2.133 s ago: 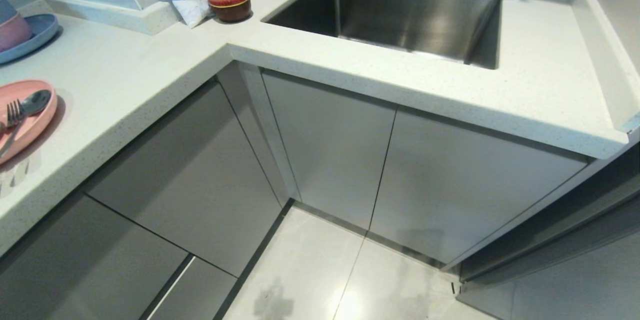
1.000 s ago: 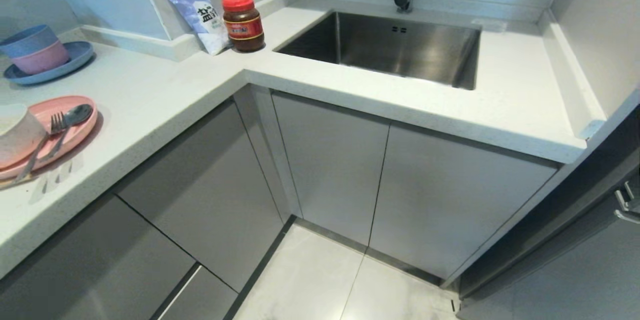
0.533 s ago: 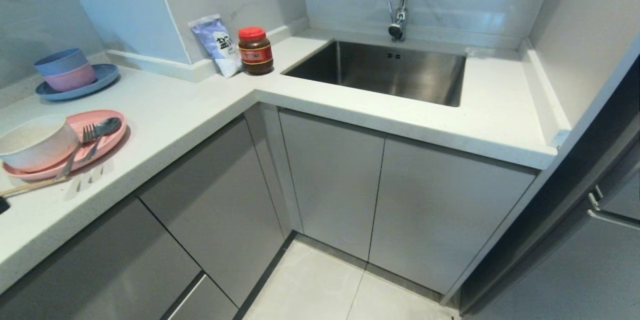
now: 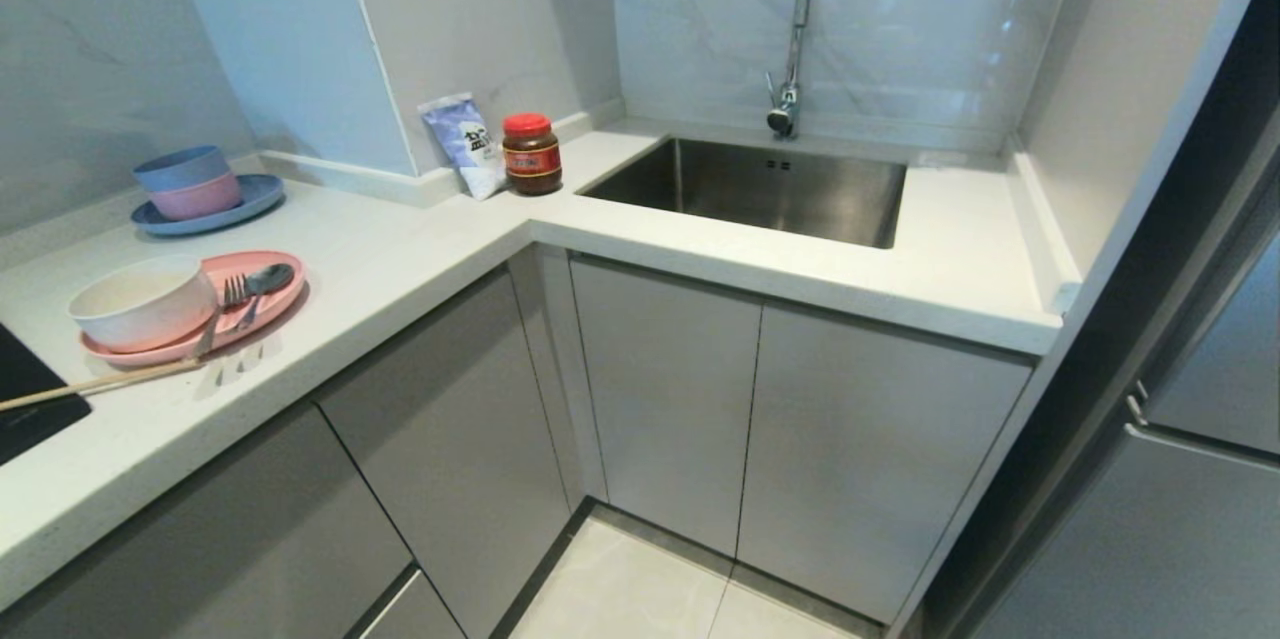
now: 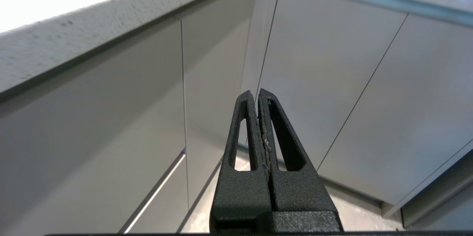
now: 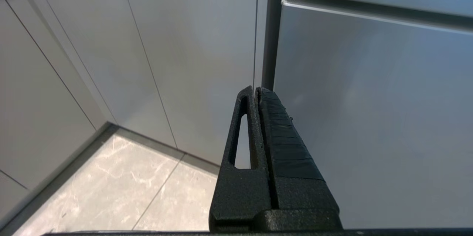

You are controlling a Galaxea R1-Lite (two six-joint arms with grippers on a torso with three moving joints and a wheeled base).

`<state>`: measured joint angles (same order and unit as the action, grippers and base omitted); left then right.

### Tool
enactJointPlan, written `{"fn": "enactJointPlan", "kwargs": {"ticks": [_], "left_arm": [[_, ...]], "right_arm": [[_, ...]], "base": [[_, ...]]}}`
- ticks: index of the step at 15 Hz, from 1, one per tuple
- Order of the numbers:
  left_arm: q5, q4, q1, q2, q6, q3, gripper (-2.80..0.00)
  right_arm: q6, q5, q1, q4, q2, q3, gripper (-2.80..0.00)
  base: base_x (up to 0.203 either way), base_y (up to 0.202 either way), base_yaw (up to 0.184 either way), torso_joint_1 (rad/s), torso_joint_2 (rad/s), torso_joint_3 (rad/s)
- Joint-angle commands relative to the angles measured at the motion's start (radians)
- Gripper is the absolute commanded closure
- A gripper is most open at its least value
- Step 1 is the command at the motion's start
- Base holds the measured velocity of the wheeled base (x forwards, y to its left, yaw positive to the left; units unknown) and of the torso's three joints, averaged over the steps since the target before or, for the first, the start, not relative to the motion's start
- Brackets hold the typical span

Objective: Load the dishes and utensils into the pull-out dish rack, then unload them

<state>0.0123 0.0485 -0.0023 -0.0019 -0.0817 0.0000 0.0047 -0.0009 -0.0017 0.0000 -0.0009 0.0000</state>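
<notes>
- My left hand (image 5: 258, 93) and right hand (image 6: 255, 90) hang low by the cupboard fronts, fingers pressed together, empty, parked.
- Pink plate (image 4: 270, 304), bowl (image 4: 140, 304), fork (image 4: 225, 304), spoon (image 4: 262, 284) and chopsticks (image 4: 100, 382) wait up on the tabletop (image 4: 400, 249), above my left hand.
- Rack not in sight, presumably shut away.

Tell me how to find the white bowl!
Start at the steel sink and follow the countertop round the corner to the left. On the pink plate beside a fork and spoon sits the cream-white bowl; the other bowls, blue and pink, are stacked farther back.
</notes>
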Motion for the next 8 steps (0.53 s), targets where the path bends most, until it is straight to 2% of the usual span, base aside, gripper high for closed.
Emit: {"fn": "enactJointPlan", "kwargs": {"ticks": [1,8], "left_arm": [[0.001,0.001,-0.001,0.002,-0.001,0.020,0.00],[0.001,0.001,0.001,0.002,-0.001,0.020,0.00]], "right_arm": [[0.000,-0.001,0.000,0.000,-0.004,0.002,0.00],[0.000,0.001,0.000,0.000,-0.004,0.002,0.00]], "base": [[0.000,0.000,0.000,0.010,0.00,0.198],[0.000,0.000,0.000,0.002,0.00,0.202]]}}
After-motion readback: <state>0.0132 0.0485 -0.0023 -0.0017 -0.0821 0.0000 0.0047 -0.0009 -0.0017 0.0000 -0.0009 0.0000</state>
